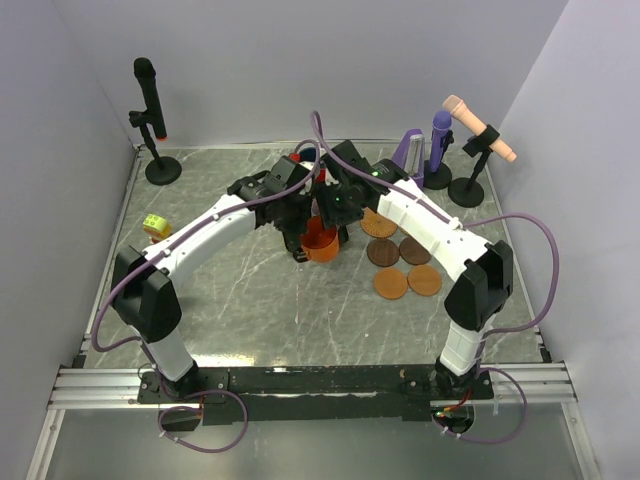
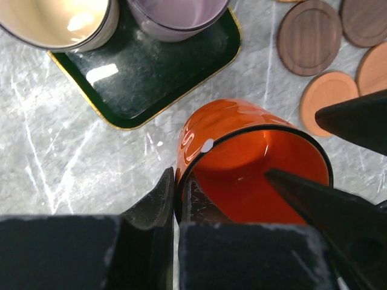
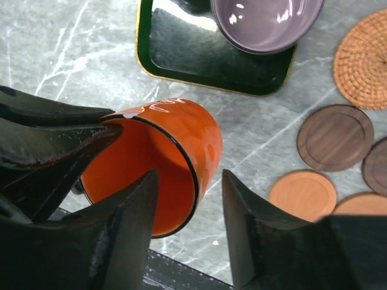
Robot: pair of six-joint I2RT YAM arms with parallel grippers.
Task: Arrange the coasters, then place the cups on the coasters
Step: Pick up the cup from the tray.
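**Orange cup pinched by one gripper, straddled by the other above mid-table**

The marbled table (image 1: 250,300) is spanned by both arms, which meet over its middle. Just far of that meeting point lies the black tray (image 2: 151,84), on which the cream cup (image 2: 54,18) and the mauve cup (image 3: 266,21) are seen standing.

The orange cup (image 2: 242,127) is held about upright, mouth up, just near of the tray. The coasters (image 1: 390,283) are bunched to its right. Six are counted from above, several just beside or touching one another. A dark brown coaster (image 3: 334,138) and a woven one (image 3: 363,60) are among them.

The cup's rim is clenched by the left gripper (image 2: 176,187), one finger inside and one outside. The opposite wall is straddled by the right gripper (image 3: 188,181), whose jaws are parted, with a gap showing on each side of the wall.

A handover is judged to be in hand. If the left pinch were let go before the right jaws are seated, the cup could be dropped onto the tray's edge. A glossy, thin rim could also be slipped from. With the coasters crowded, a cup set down there could be landed across two discs.
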